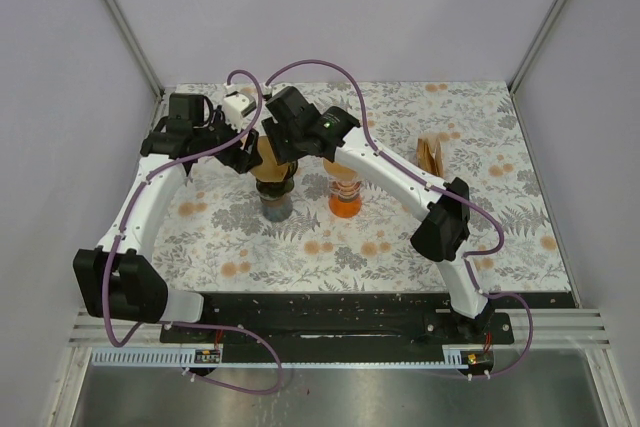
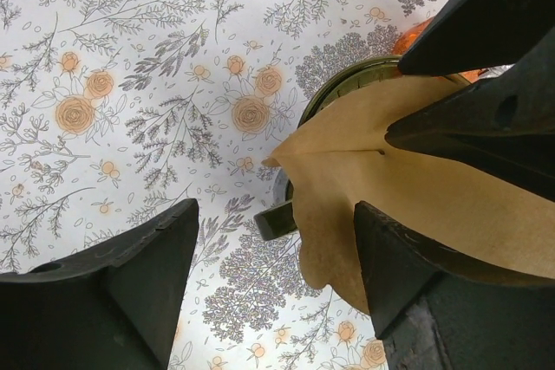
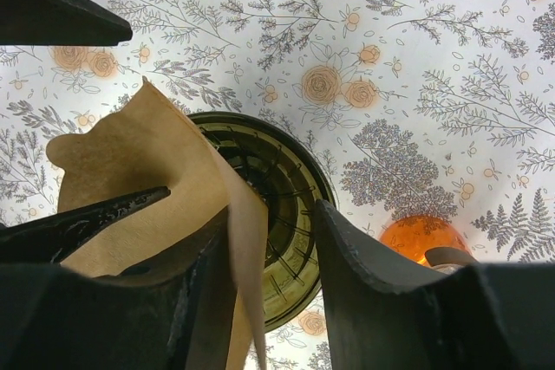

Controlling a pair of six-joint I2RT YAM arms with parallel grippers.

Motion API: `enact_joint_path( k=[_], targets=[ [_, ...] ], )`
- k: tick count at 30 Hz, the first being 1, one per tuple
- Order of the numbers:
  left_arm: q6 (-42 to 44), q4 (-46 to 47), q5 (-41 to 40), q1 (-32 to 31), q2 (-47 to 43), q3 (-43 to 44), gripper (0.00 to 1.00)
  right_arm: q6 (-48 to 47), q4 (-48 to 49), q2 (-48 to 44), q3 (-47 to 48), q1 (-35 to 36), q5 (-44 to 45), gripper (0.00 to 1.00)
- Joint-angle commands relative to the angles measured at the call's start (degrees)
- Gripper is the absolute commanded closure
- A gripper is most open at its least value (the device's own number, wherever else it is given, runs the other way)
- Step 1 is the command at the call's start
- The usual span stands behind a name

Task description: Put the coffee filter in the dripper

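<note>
Both arms are built the same, with white link shells and black joint housings. The left arm (image 1: 140, 209) is at frame left and the right arm (image 1: 395, 169) at centre-right. Purple cables (image 1: 310, 63) loop overhead. There is a small green light (image 1: 328, 128) on the right wrist housing. The pincer fingers (image 2: 130, 292) are matte black and wedge-shaped.

Bright, even light from overhead, and the floral tablecloth (image 1: 340, 252) looks washed pale. Only faint, soft shadows sit beneath the arms. The orange vessel (image 3: 416, 236) glows warm, with no hard glare. Both wrist views are crisp on the print, but the left gripper's fingers (image 2: 130, 301), close to the lens, go flat black and slightly soft-edged. The top view is a little coarse.
</note>
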Motion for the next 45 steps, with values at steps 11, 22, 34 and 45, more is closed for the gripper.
enact_joint_path(
  k=[11, 22, 34, 45],
  targets=[
    [1.71, 0.71, 0.84, 0.03, -3.33, 1.72, 0.19, -2.06, 3.39, -5.89, 0.78, -0.40, -1.41, 0.41],
    [3.03, -3.51, 1.54, 0.20, -3.94, 5.15, 0.05, -4.17, 2.87, -6.42, 2.54, -0.40, 0.61, 0.43],
    [1.71, -5.45, 1.89, 1.60, -4.12, 8.57, 0.01, -5.40, 4.53, -5.72, 3.69, -0.31, -7.37, 0.76],
    [-10.75, -2.11, -1.97, 5.21, -4.47, 7.96, 0.01, 0.13, 2.25, 2.19, 5.26, -0.22, -14.51, 0.99]
  ],
)
